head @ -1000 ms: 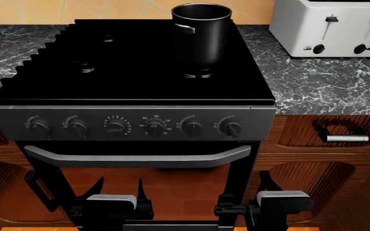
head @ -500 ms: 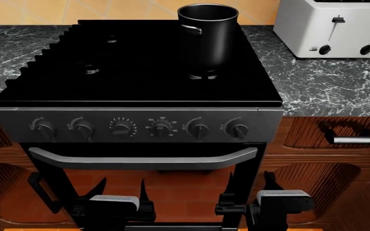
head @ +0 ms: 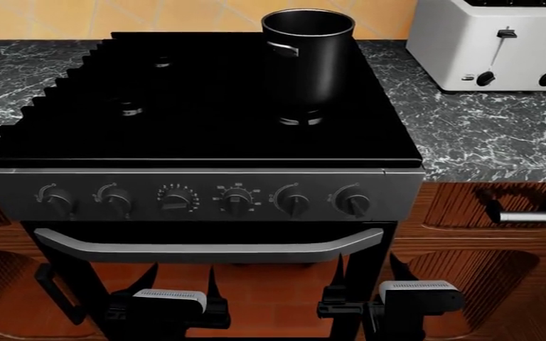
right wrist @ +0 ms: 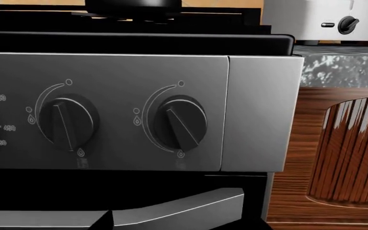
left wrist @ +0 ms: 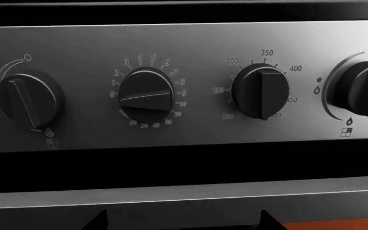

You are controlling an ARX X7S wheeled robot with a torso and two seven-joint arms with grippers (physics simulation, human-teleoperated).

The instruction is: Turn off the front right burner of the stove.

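The stove (head: 197,163) fills the middle of the head view, with a glossy black cooktop and a grey panel of six knobs. The front right burner (head: 301,119) shows as a steel ring just under the base of a tall black pot (head: 306,53). The rightmost knob (head: 352,202) also shows in the right wrist view (right wrist: 180,123), its pointer slanting down. My left gripper (head: 180,273) and right gripper (head: 366,266) are open and empty, low in front of the oven door. Their tips show at the bottom edge of the left wrist view (left wrist: 184,223) and the right wrist view (right wrist: 178,224).
A curved silver oven handle (head: 207,249) runs under the knobs, above both grippers. A white toaster (head: 496,42) stands on the marble counter (head: 482,135) at the right. A wooden drawer with a metal pull (head: 531,217) is right of the stove.
The head view has shifted, so the stove and its knob panel sit lower and the toaster further right. Both grippers stay open, about where they were.
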